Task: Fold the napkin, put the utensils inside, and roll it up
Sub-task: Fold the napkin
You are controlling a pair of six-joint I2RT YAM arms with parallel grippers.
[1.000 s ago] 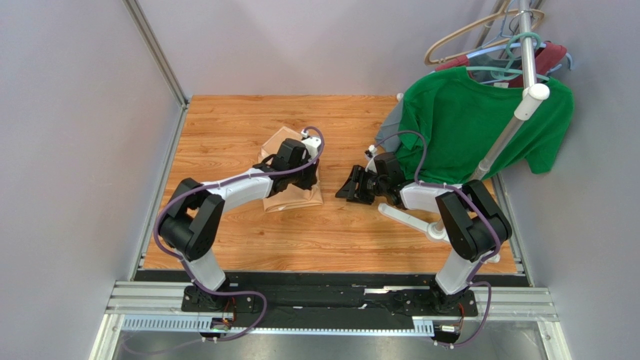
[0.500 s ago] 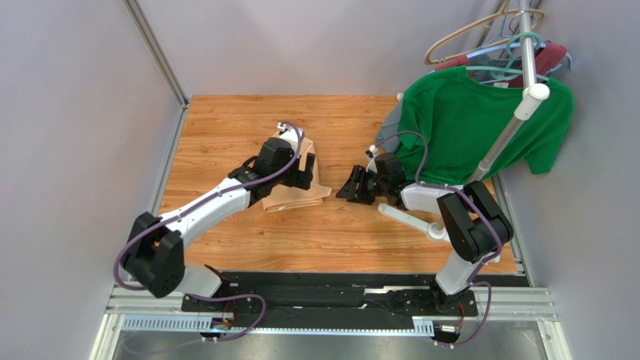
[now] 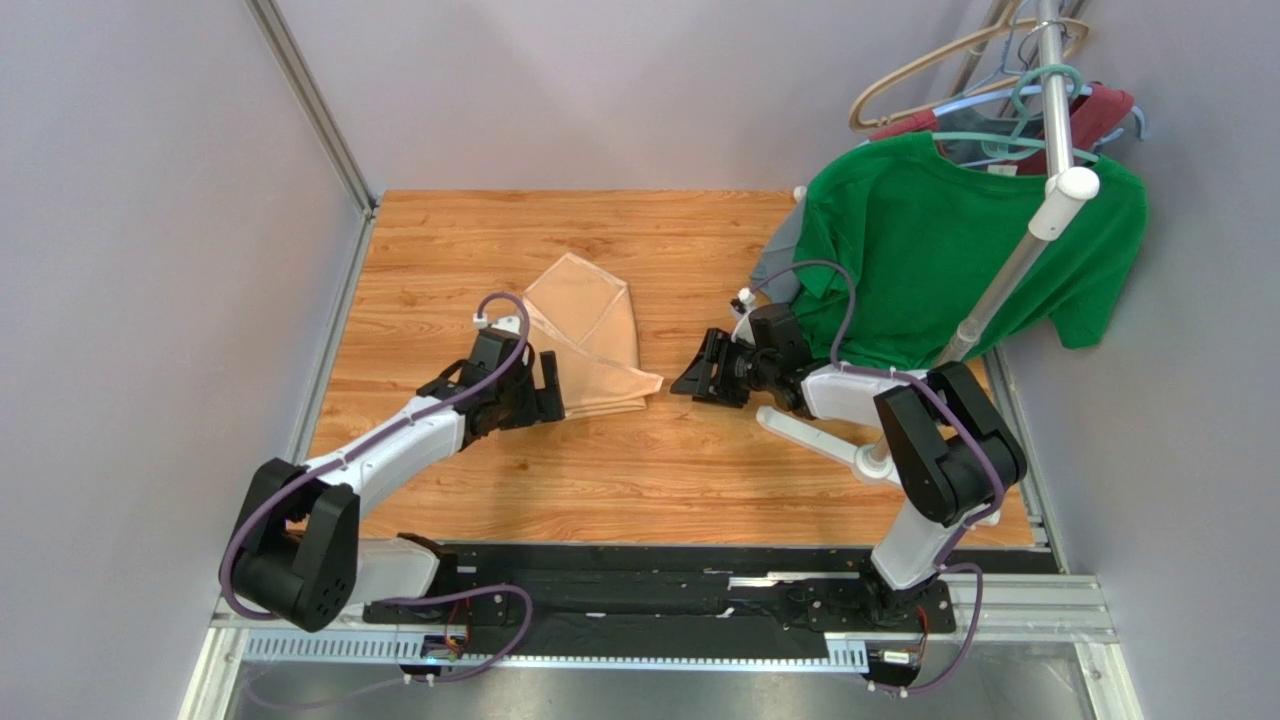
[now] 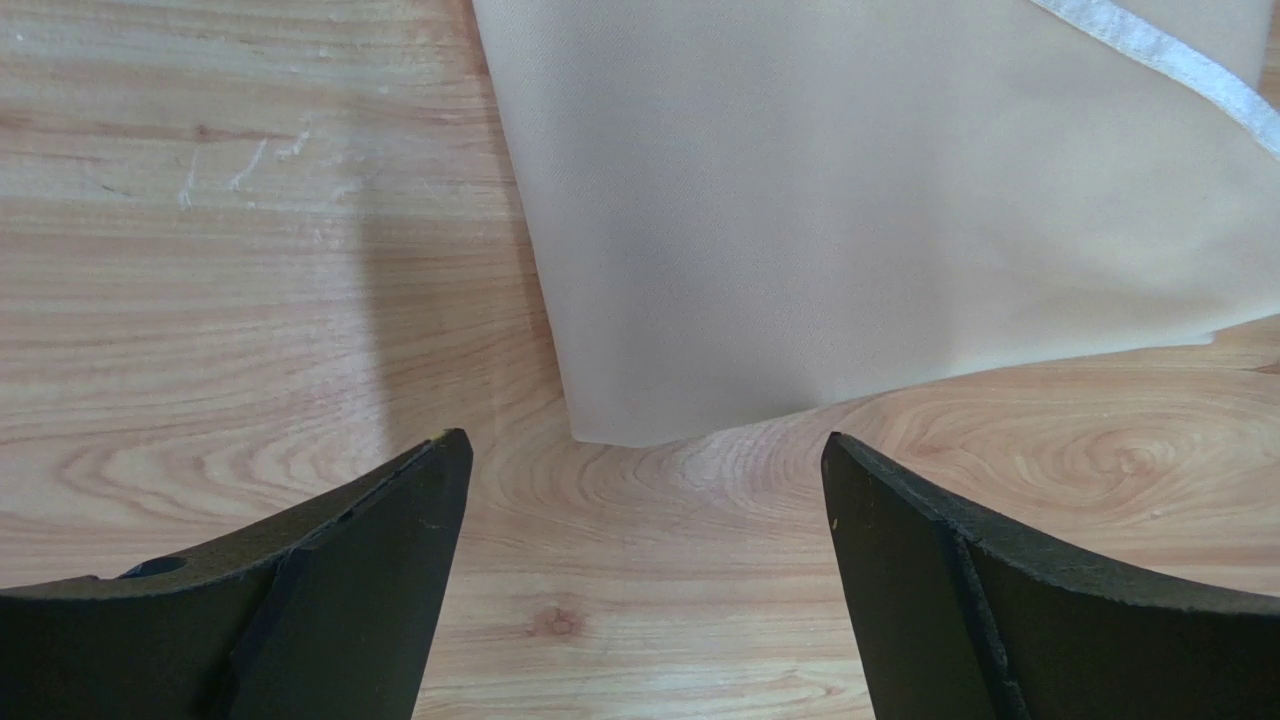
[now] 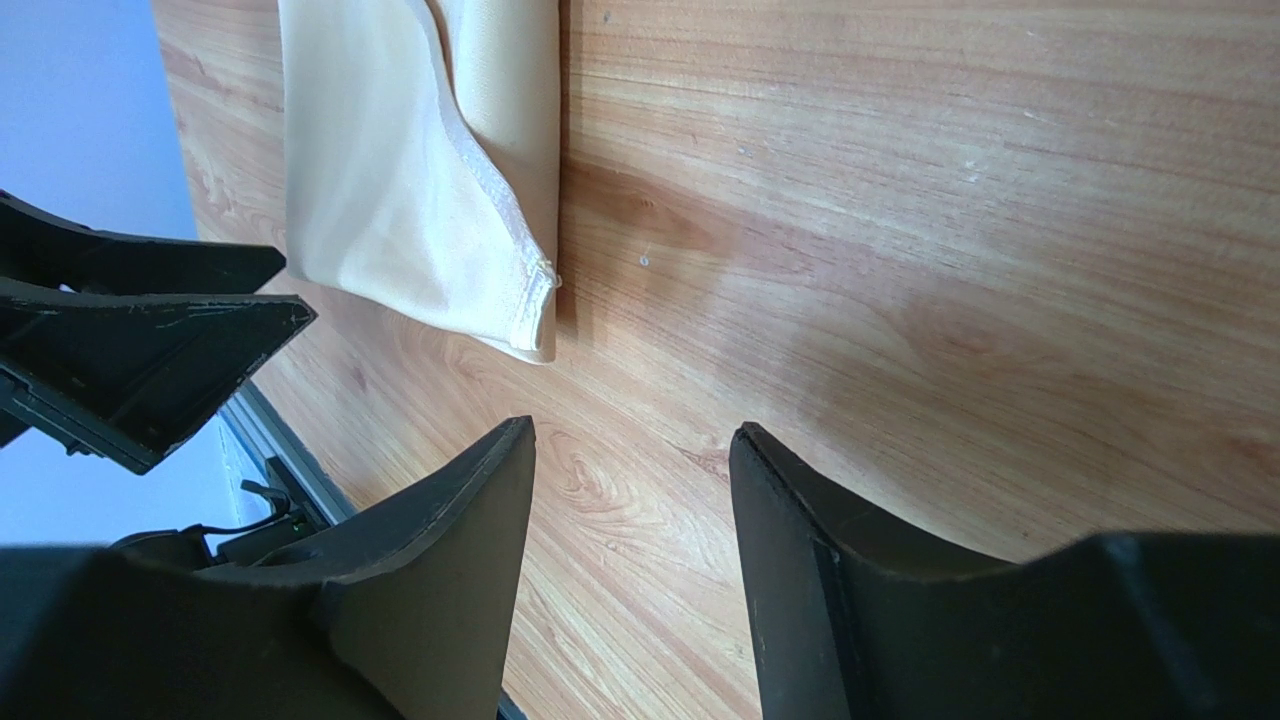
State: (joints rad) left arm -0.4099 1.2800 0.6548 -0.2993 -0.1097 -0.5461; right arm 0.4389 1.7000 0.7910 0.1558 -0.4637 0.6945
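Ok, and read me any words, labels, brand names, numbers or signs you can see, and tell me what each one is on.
No readable text in any view.
The napkin, green T-shirt, hangers and wooden table show no lettering.
The small wired parts on the base rail are too small to tell whether they carry any markings.

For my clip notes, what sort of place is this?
Likely a robot lab cell: bare grey walls box in a small wooden table, with a metal rail along its near edge.

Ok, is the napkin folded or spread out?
Folded: the napkin lies in overlapping layers, with crease lines on top and stacked edges at one corner.
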